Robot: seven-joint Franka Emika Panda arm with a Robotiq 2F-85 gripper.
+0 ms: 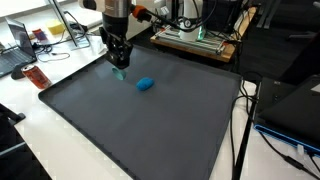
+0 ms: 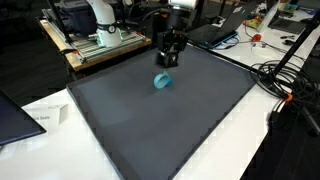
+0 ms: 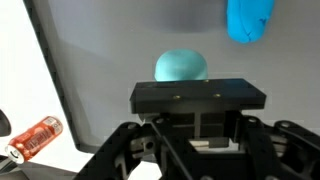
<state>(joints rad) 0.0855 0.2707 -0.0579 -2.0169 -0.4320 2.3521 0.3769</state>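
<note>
My gripper points down at the far left part of the dark grey mat. Its fingers are shut on a small teal cup, which shows at the fingertips. In the wrist view the teal cup pokes out just beyond the black gripper body, which hides the fingertips. A blue lump lies on the mat a short way from the gripper, apart from it. That blue lump is at the top right of the wrist view. From the opposite side, the blue lump is out of sight.
A red can lies off the mat's left edge, also visible as the red can in the wrist view. Benches with equipment stand behind the mat. A laptop and cables flank the mat.
</note>
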